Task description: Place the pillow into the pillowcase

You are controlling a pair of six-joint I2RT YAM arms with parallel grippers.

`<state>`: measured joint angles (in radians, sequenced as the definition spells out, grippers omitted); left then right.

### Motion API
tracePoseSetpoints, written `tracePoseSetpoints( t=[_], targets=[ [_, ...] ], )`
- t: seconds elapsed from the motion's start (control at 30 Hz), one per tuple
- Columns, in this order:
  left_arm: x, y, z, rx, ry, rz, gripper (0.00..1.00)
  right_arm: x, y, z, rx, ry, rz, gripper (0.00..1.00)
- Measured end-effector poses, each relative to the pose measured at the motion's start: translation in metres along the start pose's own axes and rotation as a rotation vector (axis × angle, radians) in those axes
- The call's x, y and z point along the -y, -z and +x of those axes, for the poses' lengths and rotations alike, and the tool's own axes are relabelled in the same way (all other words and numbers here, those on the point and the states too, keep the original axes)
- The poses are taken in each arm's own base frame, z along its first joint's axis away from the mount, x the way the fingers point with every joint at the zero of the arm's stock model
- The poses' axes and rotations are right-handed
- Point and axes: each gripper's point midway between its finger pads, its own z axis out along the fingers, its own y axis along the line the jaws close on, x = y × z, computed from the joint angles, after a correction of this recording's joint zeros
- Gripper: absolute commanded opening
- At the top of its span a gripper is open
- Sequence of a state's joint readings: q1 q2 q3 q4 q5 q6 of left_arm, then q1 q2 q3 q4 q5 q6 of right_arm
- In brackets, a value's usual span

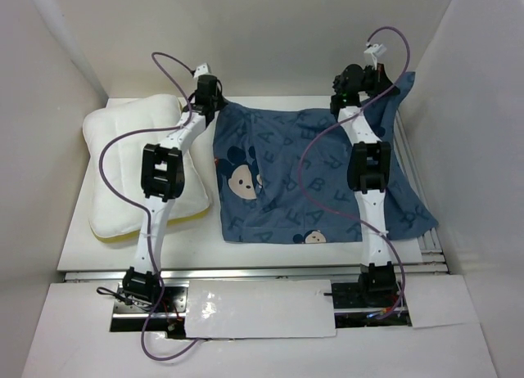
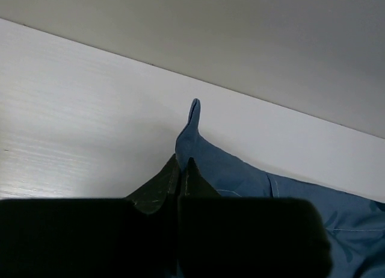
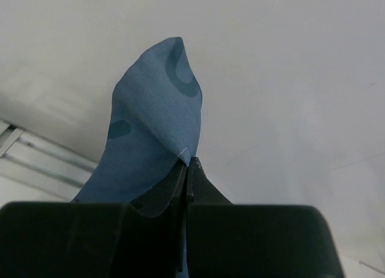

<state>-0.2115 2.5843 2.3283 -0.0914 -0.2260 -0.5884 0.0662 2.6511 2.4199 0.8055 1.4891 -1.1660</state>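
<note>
The blue pillowcase (image 1: 286,177), printed with dark letters and mouse faces, lies spread over the middle and right of the table. My left gripper (image 1: 217,106) is shut on its far left corner (image 2: 198,151), down near the table. Higher up at the far right, my right gripper (image 1: 385,85) is shut on the other far corner (image 3: 159,115), which stands up against the wall. The white pillow (image 1: 123,161) with its yellow strip (image 1: 155,229) lies at the left, partly under my left arm and outside the case.
White walls close in the table at the back and on both sides. A slatted metal strip (image 1: 430,247) runs along the table's right edge, partly under the cloth. Purple cables loop off both arms.
</note>
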Motion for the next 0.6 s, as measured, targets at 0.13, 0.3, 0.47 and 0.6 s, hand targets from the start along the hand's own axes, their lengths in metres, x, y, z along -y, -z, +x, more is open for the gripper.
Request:
tracePoseSetpoints(
  t=[0.13,0.3,0.47,0.6],
  targets=[
    [-0.005,-0.006,0.012,-0.005,0.026,-0.005,0.00,-0.037,0.014,0.025,0.011,0.001,-0.025,0.00],
    [-0.014,-0.009,0.026,-0.023,0.044,-0.035,0.00,-0.082,0.027,0.056,0.034,-0.035,-0.070,0.00],
    [-0.018,-0.010,0.025,-0.016,0.068,-0.046,0.36,-0.090,0.013,0.052,0.045,-0.181,-0.084,0.23],
    [-0.018,-0.005,0.031,-0.061,0.088,0.010,1.00,-0.100,-0.011,0.046,0.079,-0.252,-0.125,0.91]
  ],
)
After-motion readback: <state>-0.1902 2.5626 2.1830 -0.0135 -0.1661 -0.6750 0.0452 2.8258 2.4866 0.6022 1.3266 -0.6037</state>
